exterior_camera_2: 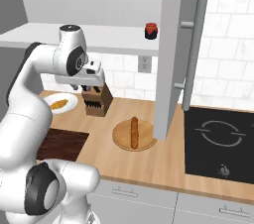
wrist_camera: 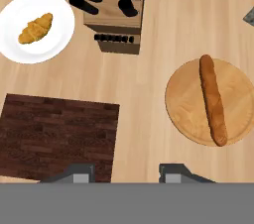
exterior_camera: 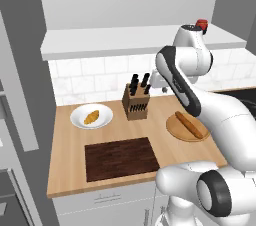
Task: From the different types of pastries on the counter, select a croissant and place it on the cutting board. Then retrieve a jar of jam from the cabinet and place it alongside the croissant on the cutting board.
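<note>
Light tan wooden counter (exterior_camera: 67, 165). Large dark brown rectangular cutting board (wrist_camera: 54, 136), bare. Round white plate (wrist_camera: 15, 44) bearing small golden-orange crescent croissant (wrist_camera: 35, 28). Red-lidded dark jam jar (exterior_camera_2: 151, 30) up on pale grey shelf (exterior_camera_2: 109, 37). Two-finger gripper (wrist_camera: 126, 172) high above counter, fingers spread apart, holding nothing. Croissant likely light, flaky, crushable; best pinched gently across its thick middle.

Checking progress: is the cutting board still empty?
Empty. The cutting board lies bare; the croissant sits on its white plate.

counter (exterior_camera: 70, 170) w/ cutting board (exterior_camera: 120, 158), white plate (exterior_camera: 80, 116), knife block (exterior_camera: 136, 104), round board (exterior_camera: 176, 129)
</note>
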